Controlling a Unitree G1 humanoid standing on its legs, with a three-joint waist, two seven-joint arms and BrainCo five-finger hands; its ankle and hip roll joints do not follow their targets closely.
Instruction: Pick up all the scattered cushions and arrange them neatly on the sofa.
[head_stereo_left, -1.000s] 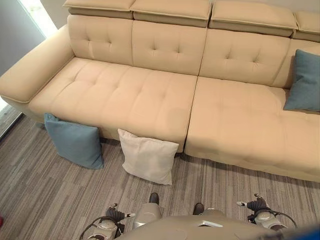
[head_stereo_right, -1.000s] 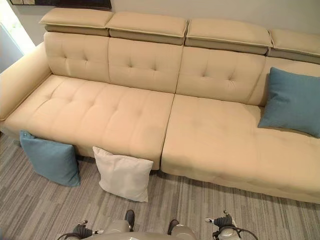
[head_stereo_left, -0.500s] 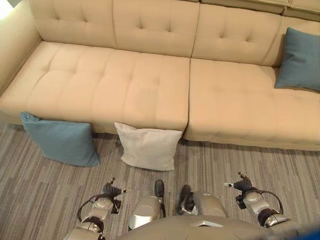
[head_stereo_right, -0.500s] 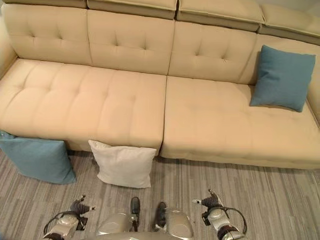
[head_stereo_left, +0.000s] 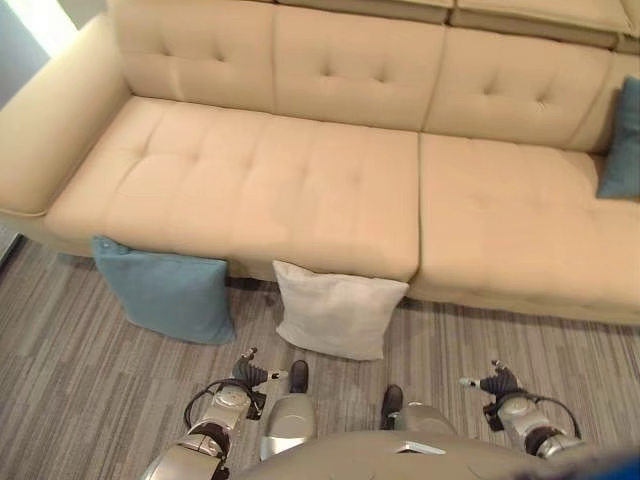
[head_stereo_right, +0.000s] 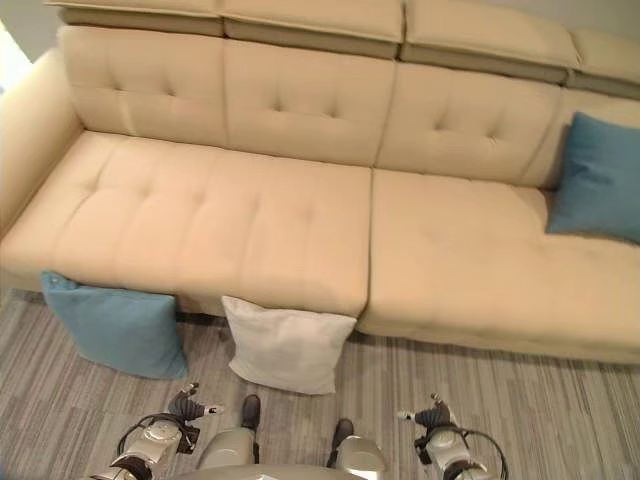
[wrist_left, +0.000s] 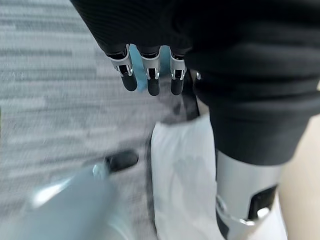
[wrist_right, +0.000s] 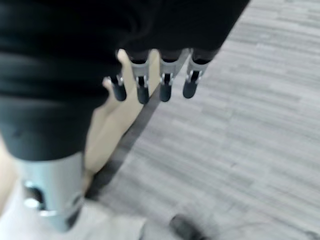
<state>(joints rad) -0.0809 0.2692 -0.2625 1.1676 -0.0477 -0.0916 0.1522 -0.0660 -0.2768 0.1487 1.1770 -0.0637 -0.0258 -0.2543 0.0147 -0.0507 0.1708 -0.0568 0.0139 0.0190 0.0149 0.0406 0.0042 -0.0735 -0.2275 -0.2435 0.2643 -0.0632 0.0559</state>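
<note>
Beige tufted sofa spans the head views, seat bare except for one blue cushion on the sofa propped against the backrest at the robot's far right. Two cushions are on the grey striped carpet, both leaning against the sofa's front: a blue cushion on the floor to the left and, just beside it but not touching, a white cushion below the seam side of the left seat. Left hand hangs low over the carpet, in front of the white cushion and apart from it; fingers straight and relaxed, holding nothing. Right hand low on the right, fingers likewise straight, nothing held; thumb position probably relaxed, but it is hard to make out.
</note>
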